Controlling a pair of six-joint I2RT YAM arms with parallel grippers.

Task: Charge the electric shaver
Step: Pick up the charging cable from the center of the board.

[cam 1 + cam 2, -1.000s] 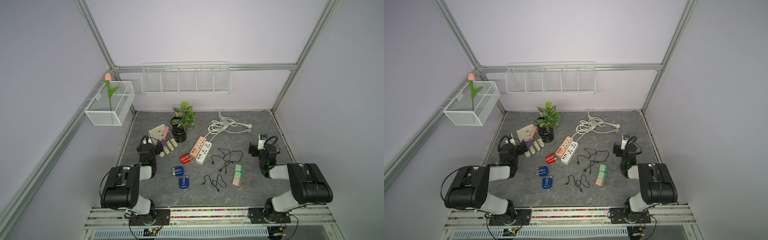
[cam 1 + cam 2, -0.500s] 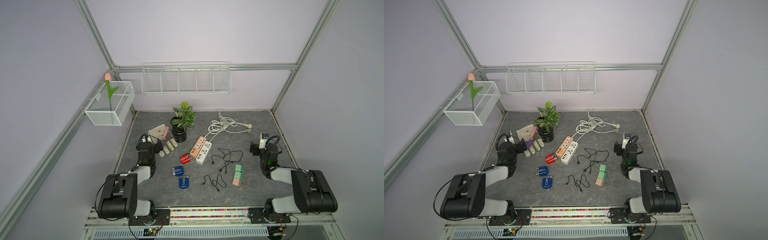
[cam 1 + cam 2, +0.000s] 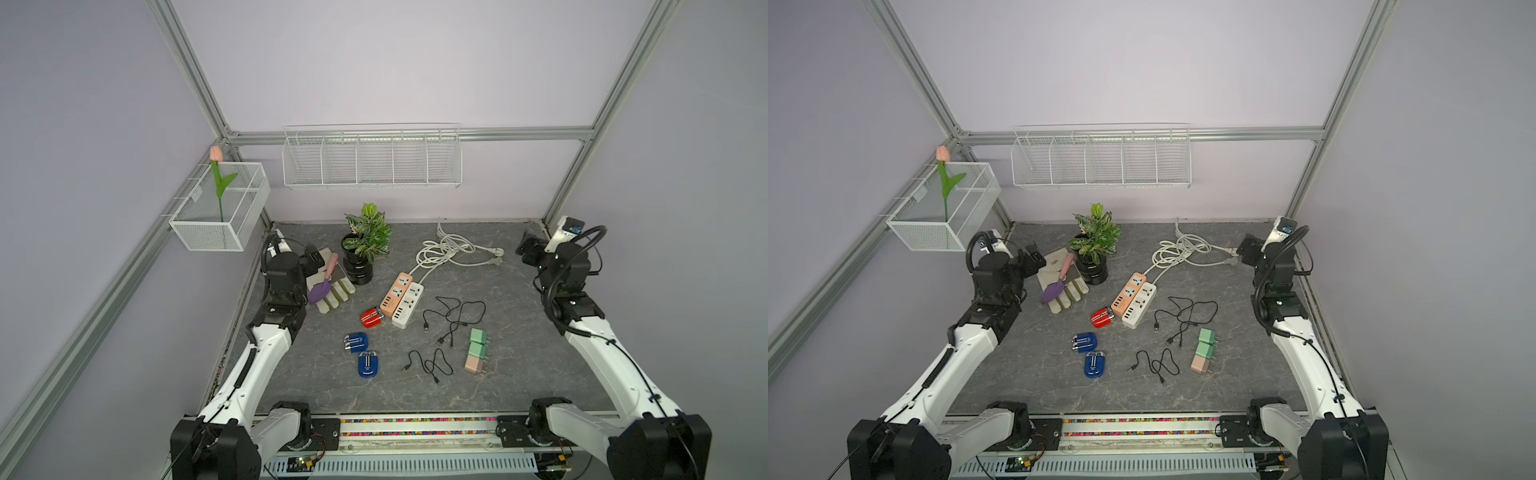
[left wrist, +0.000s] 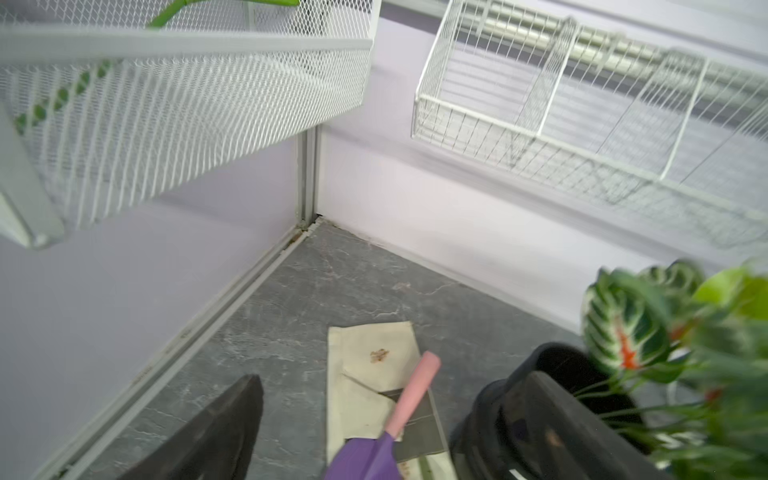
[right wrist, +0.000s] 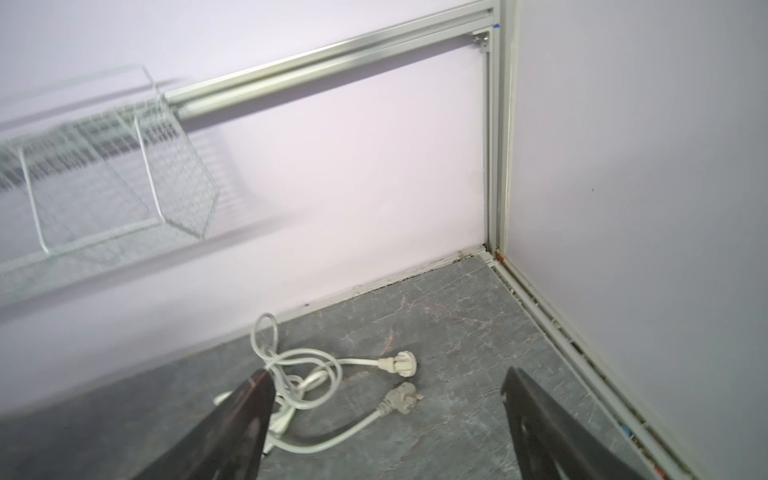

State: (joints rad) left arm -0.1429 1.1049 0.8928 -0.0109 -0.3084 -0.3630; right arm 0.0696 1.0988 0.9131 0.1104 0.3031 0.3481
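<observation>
Jaws stand spread and empty on both arms. The left arm [image 3: 285,271] hangs over the gardening glove [image 3: 341,291] and purple trowel [image 3: 320,293] beside the potted plant [image 3: 366,245]. The right arm [image 3: 565,266] is out at the far corner of the desk [image 3: 519,386], near two loose wall plugs [image 5: 397,362].

Nothing toward charging looks done. What appear to be three pocket shavers lie untouched mid-desk: a red shaver [image 3: 371,318] just beside the end of the orange power strip [image 3: 396,293], and two blue shavers [image 3: 356,342] nearer the front, well apart from either arm. Which of them is meant cannot be told.

A white power strip [image 3: 407,304] lies against the orange one, and their white cords [image 3: 446,251] sit coiled, plugged into nothing. Three black USB cables [image 3: 455,318] sprawl loose, and a row of green and pink charger adapters [image 3: 477,351] lies unconnected.

By the look of it, every step is left: picking a shaver, fitting a cable to it, and joining that to an adapter or strip.
</observation>
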